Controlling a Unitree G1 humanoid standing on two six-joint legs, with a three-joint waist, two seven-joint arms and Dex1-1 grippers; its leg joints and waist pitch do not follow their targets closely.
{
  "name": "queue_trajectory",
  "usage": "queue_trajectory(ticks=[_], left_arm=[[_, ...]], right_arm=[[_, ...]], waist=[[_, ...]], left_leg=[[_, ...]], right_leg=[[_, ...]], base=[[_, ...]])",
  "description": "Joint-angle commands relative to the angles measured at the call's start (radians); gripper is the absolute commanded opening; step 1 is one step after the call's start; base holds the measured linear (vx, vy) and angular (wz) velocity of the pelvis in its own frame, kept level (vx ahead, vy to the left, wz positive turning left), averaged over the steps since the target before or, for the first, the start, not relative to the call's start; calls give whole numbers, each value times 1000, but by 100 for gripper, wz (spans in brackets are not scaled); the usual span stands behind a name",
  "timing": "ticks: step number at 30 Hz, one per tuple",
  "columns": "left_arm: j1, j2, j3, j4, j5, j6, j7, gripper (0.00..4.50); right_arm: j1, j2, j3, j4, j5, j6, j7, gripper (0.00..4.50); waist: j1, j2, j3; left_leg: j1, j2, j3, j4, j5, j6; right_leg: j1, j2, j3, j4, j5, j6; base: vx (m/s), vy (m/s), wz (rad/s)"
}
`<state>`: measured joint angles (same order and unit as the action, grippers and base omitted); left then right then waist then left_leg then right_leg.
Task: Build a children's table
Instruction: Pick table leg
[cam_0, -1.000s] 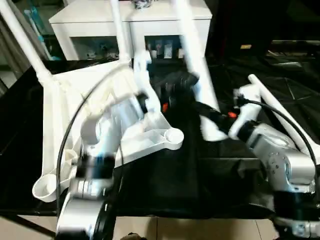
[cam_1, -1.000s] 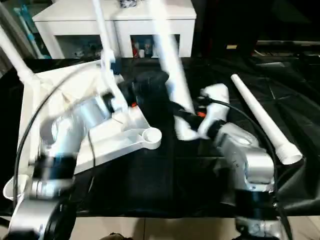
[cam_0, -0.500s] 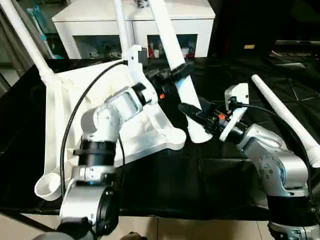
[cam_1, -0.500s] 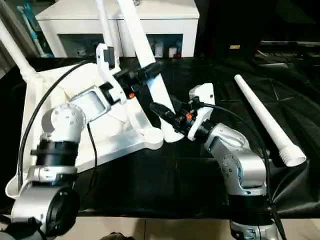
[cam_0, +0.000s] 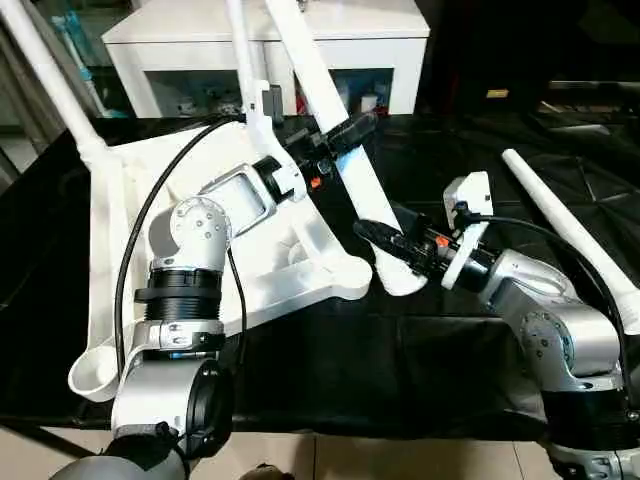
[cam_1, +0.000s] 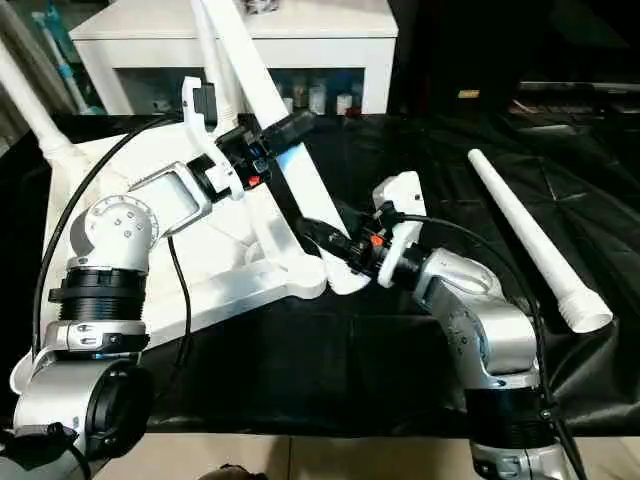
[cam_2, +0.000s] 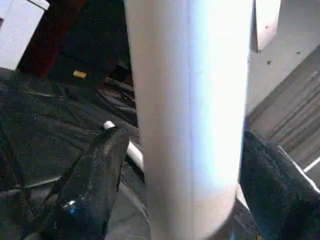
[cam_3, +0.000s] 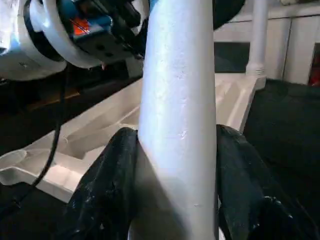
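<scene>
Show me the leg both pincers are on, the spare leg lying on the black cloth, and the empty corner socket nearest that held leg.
held leg (cam_0: 345, 170), left eye view, mid-shaft
spare leg (cam_1: 530, 245), right eye view, mid-shaft
empty corner socket (cam_0: 352, 277), left eye view, round rim

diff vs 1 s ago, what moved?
The held leg tipped, its top swinging toward picture left; its thick end sits beside the near corner socket. Both end effectors, left and right, keep hold. Tabletop and spare leg unchanged.
</scene>
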<state>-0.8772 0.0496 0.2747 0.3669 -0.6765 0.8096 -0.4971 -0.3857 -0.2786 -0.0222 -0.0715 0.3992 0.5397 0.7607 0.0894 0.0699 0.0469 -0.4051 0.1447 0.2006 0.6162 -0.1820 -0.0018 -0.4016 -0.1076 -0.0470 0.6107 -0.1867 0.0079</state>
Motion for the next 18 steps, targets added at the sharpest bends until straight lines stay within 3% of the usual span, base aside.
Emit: queue_trajectory(ticks=[1, 15, 16, 18], left_arm=[[-19, 16, -3, -11, -24, 14, -2, 332], [-35, 21, 1, -9, -37, 31, 4, 237], [-34, 22, -1, -11, -37, 30, 2, 223], [-34, 26, -6, -19, -35, 32, -2, 201]], right_arm=[[-18, -5, 7, -1, 8, -17, 9, 186], [-29, -26, 17, 14, 0, -13, 13, 186], [-30, -24, 14, 17, 5, -8, 13, 242], [-38, -23, 8, 25, 20, 9, 18, 258]], waist=[[1, -16, -69], [-2, -19, -67], [-1, -20, -67], [-2, -19, -66]], left_leg=[[27, 69, -41, -79, -182, 53], [27, 69, -40, -81, -193, 47], [27, 69, -40, -81, -193, 48], [28, 70, -40, -81, -197, 48]], right_leg=[[44, -48, 29, -68, -152, -225], [42, -47, 30, -71, -170, -222], [43, -48, 30, -71, -171, -223], [42, -48, 30, -72, -182, -223]], base=[[0, 0, 0], [0, 0, 0], [0, 0, 0], [0, 0, 0]])
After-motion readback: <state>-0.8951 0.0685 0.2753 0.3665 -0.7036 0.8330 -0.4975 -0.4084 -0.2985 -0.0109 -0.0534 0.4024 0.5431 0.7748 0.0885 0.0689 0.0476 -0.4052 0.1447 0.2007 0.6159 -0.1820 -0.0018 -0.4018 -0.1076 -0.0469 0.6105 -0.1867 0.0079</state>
